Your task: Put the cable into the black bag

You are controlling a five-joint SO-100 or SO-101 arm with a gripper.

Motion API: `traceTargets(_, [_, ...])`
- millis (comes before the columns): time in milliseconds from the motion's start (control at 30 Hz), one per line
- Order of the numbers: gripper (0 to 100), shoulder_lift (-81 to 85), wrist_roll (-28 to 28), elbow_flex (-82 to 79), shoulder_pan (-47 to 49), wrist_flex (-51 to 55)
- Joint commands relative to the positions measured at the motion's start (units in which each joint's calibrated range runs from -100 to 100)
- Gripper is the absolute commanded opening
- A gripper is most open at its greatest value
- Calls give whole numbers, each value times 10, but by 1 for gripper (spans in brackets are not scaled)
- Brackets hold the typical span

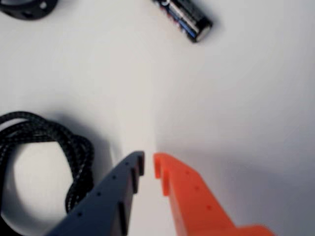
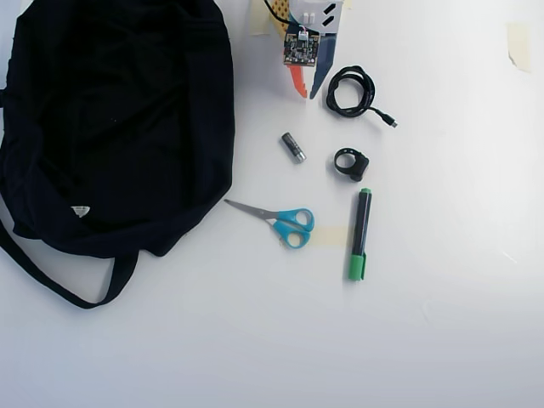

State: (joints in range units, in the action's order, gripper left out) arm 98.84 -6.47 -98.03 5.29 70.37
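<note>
The black braided cable (image 1: 81,162) lies coiled on the white table, just left of my gripper (image 1: 148,160) in the wrist view. In the overhead view the coil (image 2: 331,92) sits just right of the gripper (image 2: 307,93), its plug end trailing to the right. The gripper's dark blue and orange fingers stand nearly together with a narrow slit between the tips and nothing in it. The gripper is beside the cable, not touching it. The black bag (image 2: 119,119) lies spread over the left of the table, out of the wrist view.
A battery (image 2: 293,146) lies ahead of the gripper, also in the wrist view (image 1: 189,19). A small black ring-shaped part (image 2: 350,163), blue-handled scissors (image 2: 285,223) and a green-capped marker (image 2: 359,234) lie below it. The bag's strap (image 2: 59,280) loops out at the lower left.
</note>
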Motion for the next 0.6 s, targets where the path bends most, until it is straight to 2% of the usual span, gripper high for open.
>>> traceTargets(0, [2, 8, -2, -12, 1, 19])
traceTargets(367, [2, 7, -7, -12, 6, 17])
traceTargets(567, [2, 6, -3, -12, 24, -32])
